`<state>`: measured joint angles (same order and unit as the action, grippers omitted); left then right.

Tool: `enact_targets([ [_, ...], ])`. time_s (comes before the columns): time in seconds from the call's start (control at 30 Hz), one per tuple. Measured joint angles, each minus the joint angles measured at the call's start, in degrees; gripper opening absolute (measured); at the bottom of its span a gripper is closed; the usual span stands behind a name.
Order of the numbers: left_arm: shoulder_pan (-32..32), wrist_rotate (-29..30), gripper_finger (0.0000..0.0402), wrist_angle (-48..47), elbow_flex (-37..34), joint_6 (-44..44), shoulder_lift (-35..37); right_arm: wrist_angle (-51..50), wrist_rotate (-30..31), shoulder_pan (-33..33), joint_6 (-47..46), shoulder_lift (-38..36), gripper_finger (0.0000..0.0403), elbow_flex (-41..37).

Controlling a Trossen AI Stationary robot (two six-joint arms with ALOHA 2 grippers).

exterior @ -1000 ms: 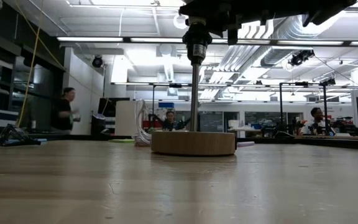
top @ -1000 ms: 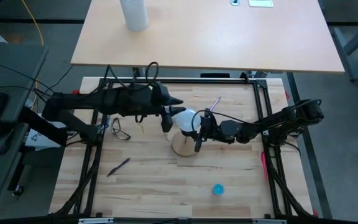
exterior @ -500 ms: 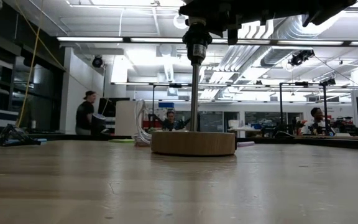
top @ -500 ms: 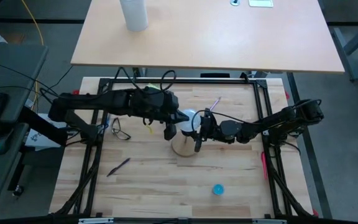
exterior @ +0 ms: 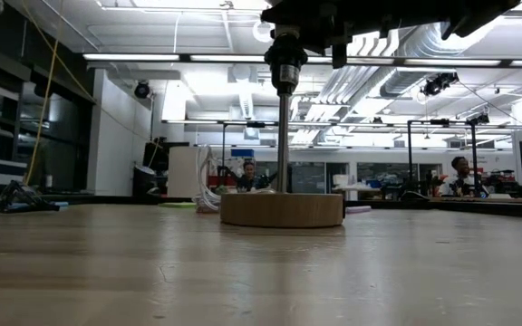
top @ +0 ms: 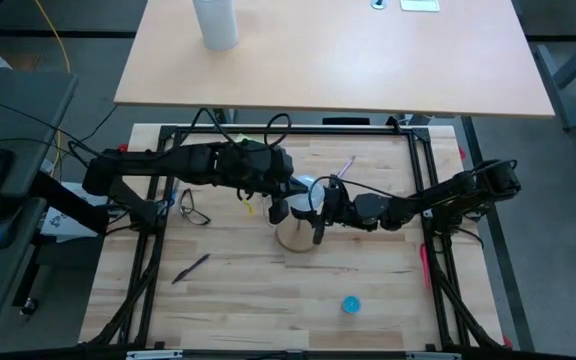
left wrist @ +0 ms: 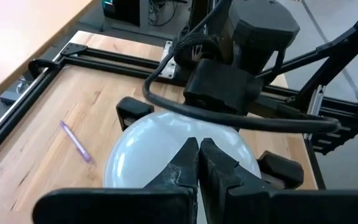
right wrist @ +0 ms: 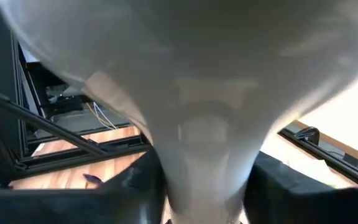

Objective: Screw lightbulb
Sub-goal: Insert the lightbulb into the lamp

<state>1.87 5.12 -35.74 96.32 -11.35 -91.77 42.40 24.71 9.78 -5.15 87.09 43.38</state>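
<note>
Listing from left to right across the wooden table (top: 238, 290):

- Glasses (top: 194, 209), lying flat near the left rail; a dark pen (top: 190, 268) lies nearer the front edge.
- Left gripper (top: 277, 211), reaching in from the left over the table's middle, fingers (left wrist: 188, 163) pressed together with nothing between them, tips just over the globe of the lightbulb.
- Lightbulb (top: 301, 190), white and frosted, held over the round wooden base (top: 296, 236) at the table's middle. Its globe (left wrist: 166, 152) fills the left wrist view; its neck (right wrist: 204, 155) sits between two dark fingers (right wrist: 135, 186) in the right wrist view.
- Metal stem (exterior: 282, 136), rising upright from the wooden base in the low view.
- Right gripper (top: 320, 208), coming in from the right, pinching the lightbulb at its neck.
- Purple pen (top: 346, 165), behind the grippers.
- Blue cap (top: 350, 304), near the front edge, well apart from the rest.
</note>
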Motion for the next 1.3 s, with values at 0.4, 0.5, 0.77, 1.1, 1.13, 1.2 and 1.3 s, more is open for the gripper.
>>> enact_targets([
  [0.4, -0.09, 0.0, 0.0, -0.29, -0.13, 0.04, 0.05, 0.43, 1.59, 0.51, 1.14, -0.61, 0.029, -0.15],
  [0.5, -0.09, 0.61, 0.0, -0.31, -0.17, 0.02, 0.08, -0.45, 1.54, 1.22, 1.62, -1.21, 0.0291, -0.09],
  [0.77, -0.26, 0.94, 0.0, -0.78, -0.29, 0.01, 0.66, -8.68, 1.68, 2.59, 1.65, -6.06, 0.0292, -0.04],
  [1.1, -0.26, 0.97, 0.0, -0.81, -0.33, -0.55, 0.92, -25.71, 7.44, 4.64, -0.43, -15.63, 0.0293, 0.02],
  [1.13, -0.26, 0.97, 0.0, -0.76, -0.33, -0.57, 0.92, -27.11, 8.41, 4.85, -1.15, -16.61, 0.0293, 0.02],
  [1.2, -0.26, 0.97, 0.0, -0.63, -0.36, -0.57, 0.92, -29.32, 9.75, 5.07, -2.72, -18.48, 0.0293, 0.02],
  [1.3, -0.26, 0.99, 0.0, -0.1, -0.4, -0.55, 0.89, -33.03, 10.43, 5.27, -4.8, -21.09, 0.0293, 0.04],
])
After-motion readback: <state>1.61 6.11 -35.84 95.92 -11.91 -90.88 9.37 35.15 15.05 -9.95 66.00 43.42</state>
